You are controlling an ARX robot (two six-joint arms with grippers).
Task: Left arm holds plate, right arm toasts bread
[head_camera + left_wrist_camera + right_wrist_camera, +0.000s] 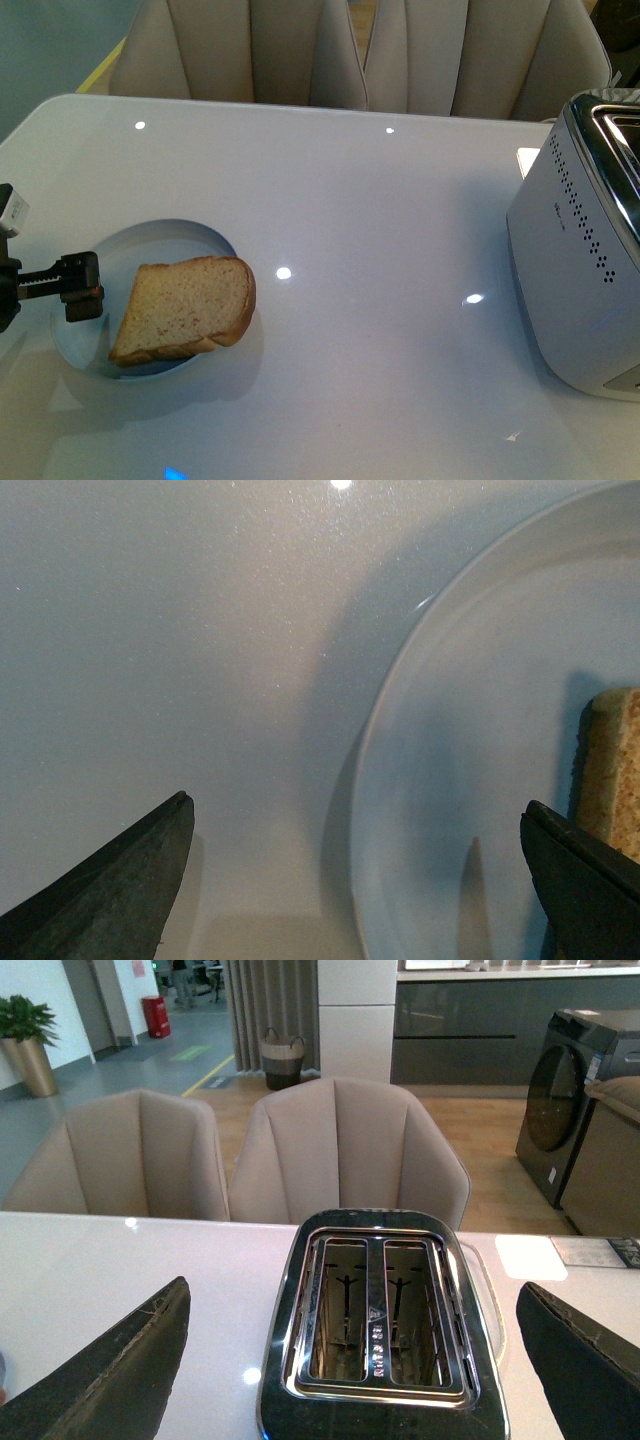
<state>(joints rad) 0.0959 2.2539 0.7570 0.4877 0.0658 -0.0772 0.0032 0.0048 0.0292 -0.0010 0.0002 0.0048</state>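
A slice of brown bread (185,308) lies on the pale blue plate (160,233) at the table's left, its right edge overhanging the rim. My left gripper (80,288) hovers open at the plate's left edge. In the left wrist view its fingers (110,885) straddle the plate rim (375,740), one over the table, the other over the dish near the bread's crust (612,770). My right gripper (355,1284) is open above the toaster (380,1320), whose two slots are empty. The front view does not show the right gripper.
The silver toaster (580,270) stands at the table's right edge. A white card (527,160) lies behind it. Beige chairs (300,50) line the table's far side. The glossy white table (380,300) stretches between plate and toaster.
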